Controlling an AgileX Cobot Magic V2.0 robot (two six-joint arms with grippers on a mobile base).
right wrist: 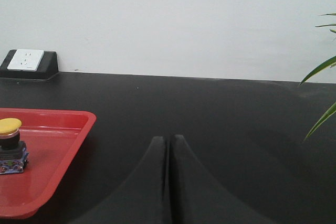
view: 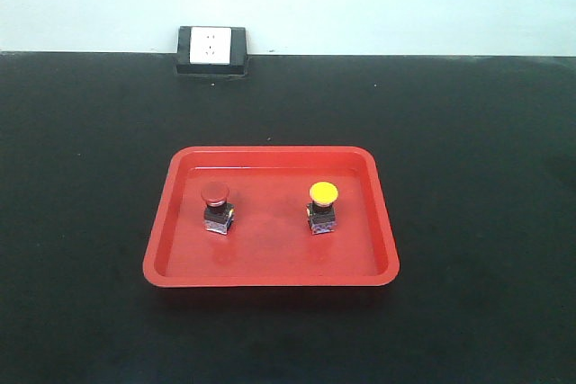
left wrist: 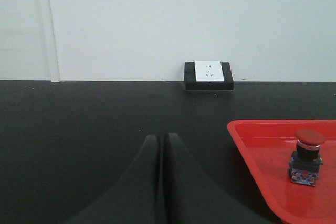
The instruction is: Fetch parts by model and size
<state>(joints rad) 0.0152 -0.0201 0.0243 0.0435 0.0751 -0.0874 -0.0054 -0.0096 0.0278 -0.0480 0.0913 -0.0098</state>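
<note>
Two parts stand upright in a red tray point(view: 270, 272). The red-capped push-button point(view: 215, 207) is on the tray's left half, the yellow-capped push-button point(view: 323, 207) on its right half, each on a dark blue-marked base. My left gripper point(left wrist: 160, 137) is shut and empty over the black table, left of the tray point(left wrist: 252, 145) and the red-capped button point(left wrist: 307, 156). My right gripper point(right wrist: 169, 139) is shut and empty, to the right of the tray point(right wrist: 63, 145) and the yellow-capped button point(right wrist: 10, 145). Neither gripper shows in the front view.
A white wall socket in a black housing point(view: 212, 49) sits at the table's back edge by the pale wall. Green plant leaves point(right wrist: 320, 72) hang at the far right of the right wrist view. The black tabletop point(view: 468, 177) surrounds the tray.
</note>
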